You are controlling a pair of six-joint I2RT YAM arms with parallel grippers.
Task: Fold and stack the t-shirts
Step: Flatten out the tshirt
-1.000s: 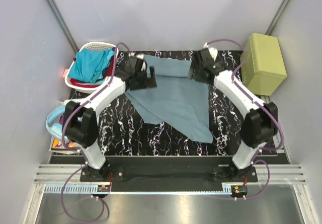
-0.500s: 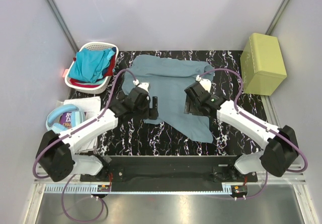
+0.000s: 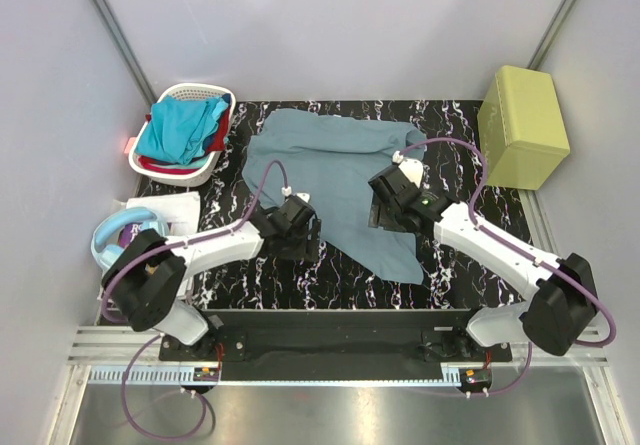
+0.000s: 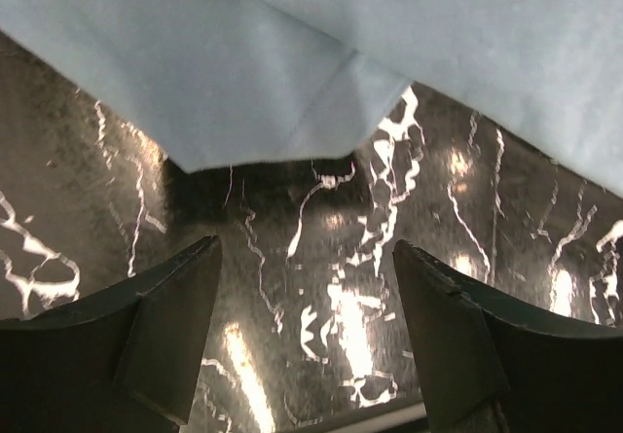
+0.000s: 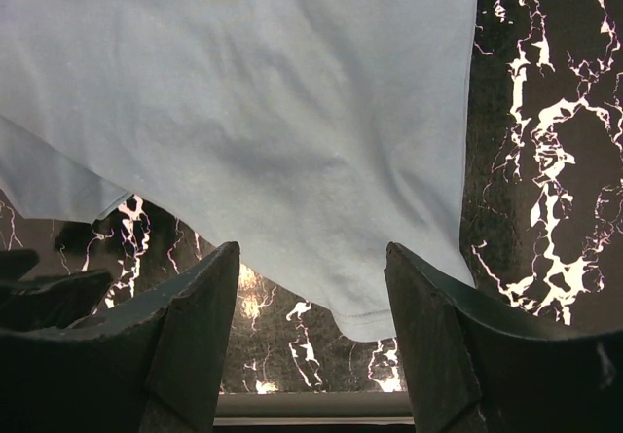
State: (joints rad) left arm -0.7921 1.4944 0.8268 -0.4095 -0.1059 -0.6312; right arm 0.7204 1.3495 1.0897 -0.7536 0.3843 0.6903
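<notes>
**Both arms pulled back from far edge; grey-blue tee left flat**

Left gripper (image 3: 298, 231) has slid toward the near side, off the cloth, and now sits by the near-left corner of the grey-blue t-shirt (image 3: 335, 165). Right gripper (image 3: 386, 208) has barely moved in the last half second and hangs over the shirt's right half. A second ago both were up at the shirt's far edge. That edge now lies spread out on the table (image 3: 340, 275).

Left wrist view: left gripper (image 4: 307, 258) fingers (image 4: 175, 316) are spread apart with nothing between them, only bare black marble below. A corner of the shirt (image 4: 243, 63) lies just ahead of the tips, not touching.

Right wrist view: right gripper (image 5: 311, 258) fingers (image 5: 195, 326) are also apart and grip nothing. The shirt (image 5: 243, 112) fills the view ahead, and its hem shows in the gap between them. Cannot tell whether the tips touch the cloth.

Grey-blue shirt: mid-table, lying flat, roughly triangular, with a point toward the near right.

Turquoise t-shirt (image 3: 180, 130) and red t-shirt (image 3: 218, 137) are bunched in the white basket (image 3: 195, 90) at the far left, turquoise on top. A yellow-green box (image 3: 523, 125) sits at the far right, off the shirt.
</notes>
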